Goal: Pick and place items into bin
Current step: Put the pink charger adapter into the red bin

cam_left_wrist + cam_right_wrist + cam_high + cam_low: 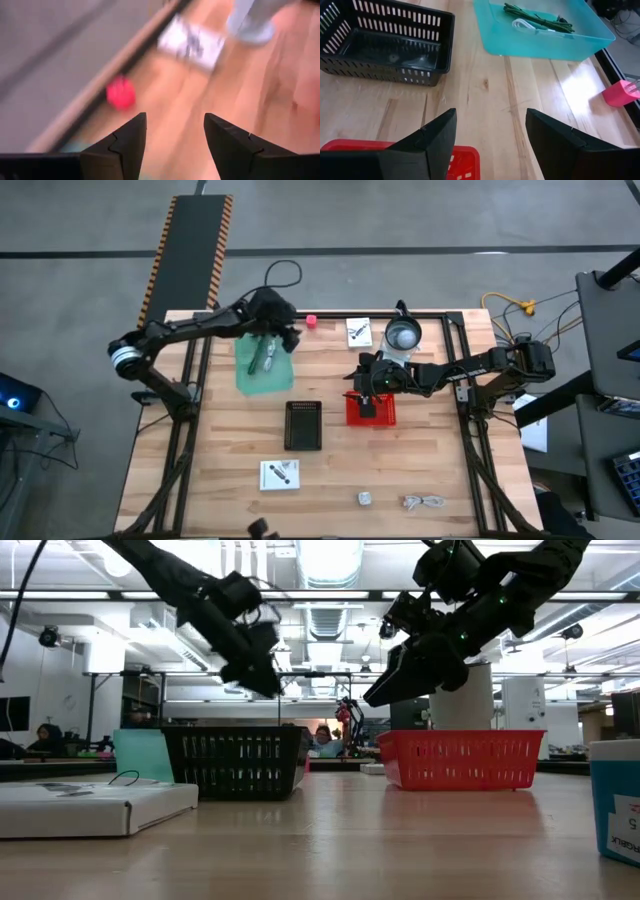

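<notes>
My left gripper [290,327] [175,131] is open above the far end of the teal bin [264,363], short of the pink blob [311,321] [120,93], which lies on the table by the far rail. A white card [358,332] [192,42] lies to the right of the blob, beside the clear jug [403,335]. My right gripper [364,383] [490,125] is open over the red basket [371,409] [395,150]. The teal bin [545,30] holds green and white cable bundles [535,21]. A second card [279,474], a silver cube [365,498] and a cable bundle [425,501] lie near the table's near edge.
A black basket [303,425] [385,45] stands at mid-table between the teal bin and the red basket. Dark frame rails [455,370] run along the table's left, right and far sides. Bare wood lies between the baskets and the near items.
</notes>
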Robot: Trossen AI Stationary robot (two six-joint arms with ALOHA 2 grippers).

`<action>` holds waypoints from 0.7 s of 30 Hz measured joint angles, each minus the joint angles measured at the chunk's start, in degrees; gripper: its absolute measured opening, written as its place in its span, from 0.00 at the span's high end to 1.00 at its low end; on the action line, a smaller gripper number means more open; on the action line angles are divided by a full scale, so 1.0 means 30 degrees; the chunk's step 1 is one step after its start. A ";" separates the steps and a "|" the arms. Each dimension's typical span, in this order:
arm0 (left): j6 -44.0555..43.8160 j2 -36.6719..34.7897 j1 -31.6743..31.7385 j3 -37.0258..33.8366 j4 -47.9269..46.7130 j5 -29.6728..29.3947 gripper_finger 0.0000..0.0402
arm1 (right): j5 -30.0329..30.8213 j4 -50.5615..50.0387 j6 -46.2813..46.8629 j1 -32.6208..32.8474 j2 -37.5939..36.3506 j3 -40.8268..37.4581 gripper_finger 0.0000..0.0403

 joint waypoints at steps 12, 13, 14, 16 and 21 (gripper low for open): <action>0.7342 0.3361 0.0499 0.1160 0.2548 0.0935 0.54 | 0.0006 0.0001 0.0734 0.0000 0.0001 -0.0126 0.44; 0.7672 0.3766 0.0617 0.1660 0.1666 0.0931 0.54 | 0.0006 -0.0001 0.0725 0.0000 0.0001 -0.0146 0.44; 0.7930 0.4169 0.0753 0.2319 0.0486 0.0934 0.54 | 0.0006 0.0001 0.0707 0.0000 0.0006 -0.0146 0.44; 0.8197 0.5098 0.0938 0.3970 -0.2009 0.0927 0.54 | 0.0006 0.0008 0.0706 0.0000 0.0006 -0.0146 0.44; 0.9369 0.7211 0.1241 0.7996 -0.6570 0.0880 0.54 | 0.0006 0.0008 0.0621 0.0000 0.0004 -0.0146 0.44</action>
